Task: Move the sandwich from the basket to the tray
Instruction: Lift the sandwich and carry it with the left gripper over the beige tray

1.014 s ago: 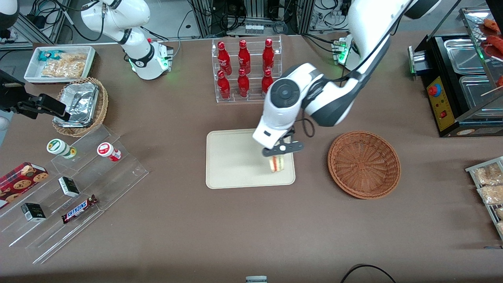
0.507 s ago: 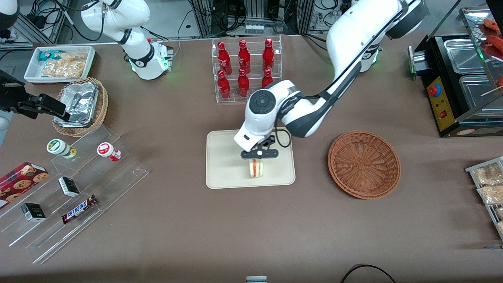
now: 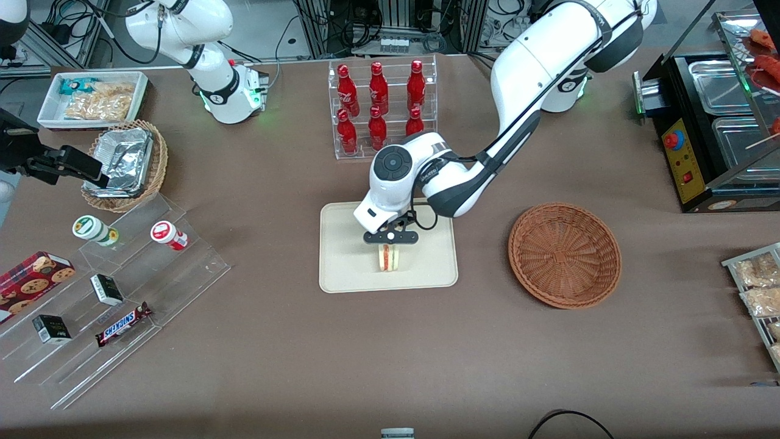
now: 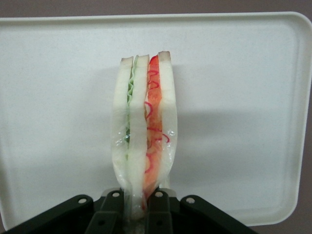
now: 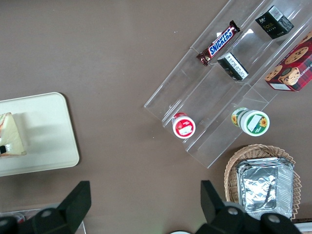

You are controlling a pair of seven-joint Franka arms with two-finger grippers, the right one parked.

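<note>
The gripper [image 3: 390, 241] has carried the sandwich [image 3: 389, 258] from the tray's [image 3: 341, 268] edge to its middle; fingers clamp it over the tray; basket [image 3: 565, 254] empty; only lowering and release remain.

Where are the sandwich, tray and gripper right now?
sandwich [image 4: 145, 131]: left wrist view, on its cut edge.
tray [image 3: 347, 262]: front view, on bare floor.
gripper [image 3: 390, 242]: front view, between the fingertips, shut on the sandwich above the tray.
</note>
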